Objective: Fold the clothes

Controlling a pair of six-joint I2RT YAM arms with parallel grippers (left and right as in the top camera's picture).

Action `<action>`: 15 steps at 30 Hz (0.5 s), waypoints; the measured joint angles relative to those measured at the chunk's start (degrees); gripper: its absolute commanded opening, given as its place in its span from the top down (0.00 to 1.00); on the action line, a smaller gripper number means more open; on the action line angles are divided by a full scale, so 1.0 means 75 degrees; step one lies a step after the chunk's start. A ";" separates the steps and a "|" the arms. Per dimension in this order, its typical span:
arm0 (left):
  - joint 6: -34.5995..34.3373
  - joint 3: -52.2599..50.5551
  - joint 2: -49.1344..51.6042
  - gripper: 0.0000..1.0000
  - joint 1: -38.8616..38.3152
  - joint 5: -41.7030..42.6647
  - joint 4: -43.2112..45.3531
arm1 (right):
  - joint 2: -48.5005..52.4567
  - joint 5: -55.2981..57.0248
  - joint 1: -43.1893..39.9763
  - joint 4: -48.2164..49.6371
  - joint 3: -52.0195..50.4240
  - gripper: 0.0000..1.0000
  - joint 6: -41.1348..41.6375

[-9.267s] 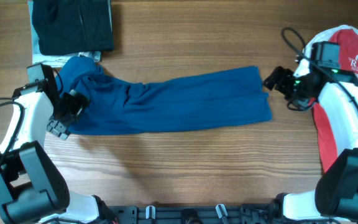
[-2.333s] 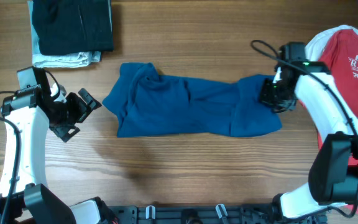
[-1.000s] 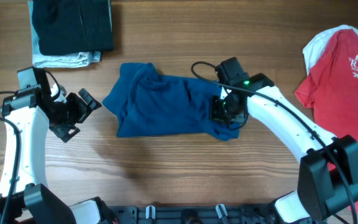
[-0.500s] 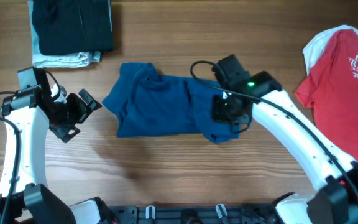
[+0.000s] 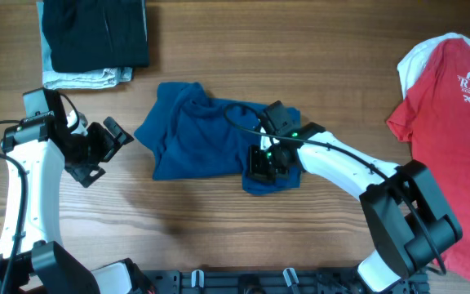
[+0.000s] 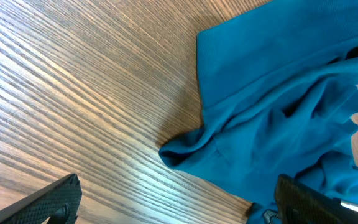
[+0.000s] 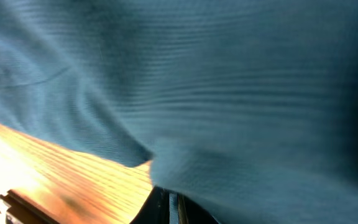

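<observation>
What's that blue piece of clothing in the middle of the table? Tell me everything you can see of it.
It is a plain dark blue shirt of soft, finely knitted cloth, lying crumpled and creased on the wooden table near its middle. Its left part lies fairly flat, with a straight edge and a small rumpled corner showing in the left wrist view. Its right end is bunched into a thick lump, where the right gripper is shut on the cloth. Nothing else touches it.

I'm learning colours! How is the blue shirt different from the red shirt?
The blue shirt is plain; the red shirt has white lettering. The blue shirt is bunched mid-table, the right gripper shut on it; the red shirt lies flat at the right edge. Both lie on the wooden table.
</observation>
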 measured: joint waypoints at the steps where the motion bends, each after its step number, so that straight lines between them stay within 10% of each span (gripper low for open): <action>1: 0.0000 0.0003 0.0000 0.00 0.0000 -0.0003 -0.0006 | -0.0003 0.0090 -0.0038 -0.0067 0.0143 0.91 0.0073; 7: 0.0000 0.0000 0.0000 0.00 0.0000 0.0000 -0.0026 | -0.0801 0.0542 -0.1405 -0.0982 0.1480 0.82 -0.0236; 15: 0.0000 0.0000 0.0000 0.00 0.0000 0.0000 -0.0026 | -0.0108 -0.0073 -0.1478 0.0216 0.1542 0.96 -0.0458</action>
